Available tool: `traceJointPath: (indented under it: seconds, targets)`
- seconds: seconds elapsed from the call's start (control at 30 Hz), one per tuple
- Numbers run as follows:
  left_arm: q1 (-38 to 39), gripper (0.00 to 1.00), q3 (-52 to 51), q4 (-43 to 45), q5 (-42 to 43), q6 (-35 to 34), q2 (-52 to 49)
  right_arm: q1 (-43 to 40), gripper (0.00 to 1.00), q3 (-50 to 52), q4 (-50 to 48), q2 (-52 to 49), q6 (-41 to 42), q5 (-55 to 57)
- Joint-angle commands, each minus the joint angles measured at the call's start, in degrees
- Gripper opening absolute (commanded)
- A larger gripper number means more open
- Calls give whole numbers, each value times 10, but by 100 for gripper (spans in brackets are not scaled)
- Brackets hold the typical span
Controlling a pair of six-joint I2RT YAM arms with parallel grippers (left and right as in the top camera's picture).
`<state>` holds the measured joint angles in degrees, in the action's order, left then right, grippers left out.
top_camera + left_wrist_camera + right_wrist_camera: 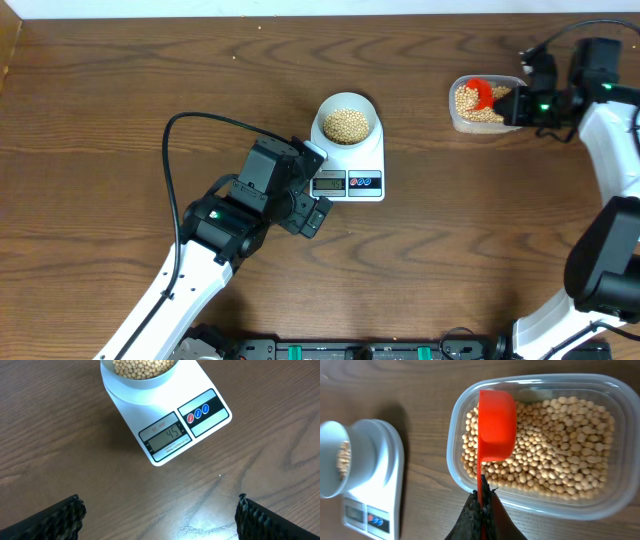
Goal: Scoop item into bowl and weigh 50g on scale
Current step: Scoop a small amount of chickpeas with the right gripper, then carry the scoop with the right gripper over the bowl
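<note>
The table [120,100] is dark brown wood with wavy lines in it. A flat white scale [378,158] lies near the middle. It is a smooth rectangle with round corners. Its long way runs from the far side to the near side, turned a little. The grey display [167,436] and the red and blue buttons [198,412] sit at the near end. The display reads 45.

A small round bowl [323,108] stands on the far end of the scale. It is pale and smooth. Little round tan beans [348,124] fill the middle of it.

The left gripper [314,184] hangs just beside the near left corner of the scale. Its black bumpy fingers [62,517] are spread wide apart and hold nothing.

A clear plastic tub [530,381] with round corners sits well apart from the scale, near the far right edge of the table. More beans cover its floor. The right gripper [481,506] is pinched tight on the thin handle of a shiny red scoop [496,422]. The handle points straight out from the fingers, and the round cup is inside the tub, over the beans at the end nearest the scale.

Bare wood lies open between the scale and the tub, and on the left side too.
</note>
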<state>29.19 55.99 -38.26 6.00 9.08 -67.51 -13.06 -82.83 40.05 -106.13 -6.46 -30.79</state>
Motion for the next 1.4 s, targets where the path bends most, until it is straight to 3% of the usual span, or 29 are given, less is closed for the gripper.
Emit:
traceJointPath:
  seconds: [0.0, 0.3, 0.67, 1.37]
  targets:
    - [-1, 98, 5, 2, -5, 8, -3, -37, 1, -3, 1, -6, 5, -98]
    - [-1, 98, 5, 2, -5, 8, -3, -91, 1, -3, 16, -6, 4, -168]
    - [-1, 98, 5, 2, -5, 8, -3, -79, 1, -3, 16, -6, 2, -294]
    - [-1, 98, 5, 2, -5, 8, -3, 111, 1, -3, -29, -6, 0, -295]
